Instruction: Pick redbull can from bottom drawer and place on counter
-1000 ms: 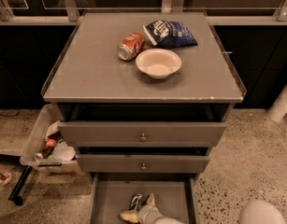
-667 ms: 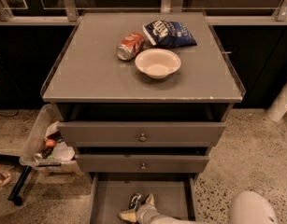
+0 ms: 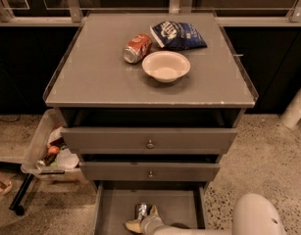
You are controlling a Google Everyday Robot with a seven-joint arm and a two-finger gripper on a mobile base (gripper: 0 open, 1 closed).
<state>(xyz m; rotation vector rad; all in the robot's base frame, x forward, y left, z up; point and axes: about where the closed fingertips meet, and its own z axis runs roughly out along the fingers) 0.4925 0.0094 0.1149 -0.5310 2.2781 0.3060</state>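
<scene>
The redbull can (image 3: 141, 210) lies on its side, small and silvery, in the open bottom drawer (image 3: 182, 208), near its middle. My gripper (image 3: 143, 219) is down inside that drawer, right at the can, reaching in from the lower right on its white arm (image 3: 258, 217). The can's lower part is hidden behind the gripper. The counter (image 3: 91, 82) is the flat grey cabinet top above.
On the counter lie a red-orange soda can (image 3: 137, 48) on its side, a white bowl (image 3: 165, 66) and a blue chip bag (image 3: 178, 35). The two knobbed drawers (image 3: 150, 141) above stand slightly open. A clear bin of rubbish (image 3: 39, 146) sits left of the cabinet.
The gripper stays in the bottom drawer by the can. The white arm segment at the lower right has shifted a little left and up.
</scene>
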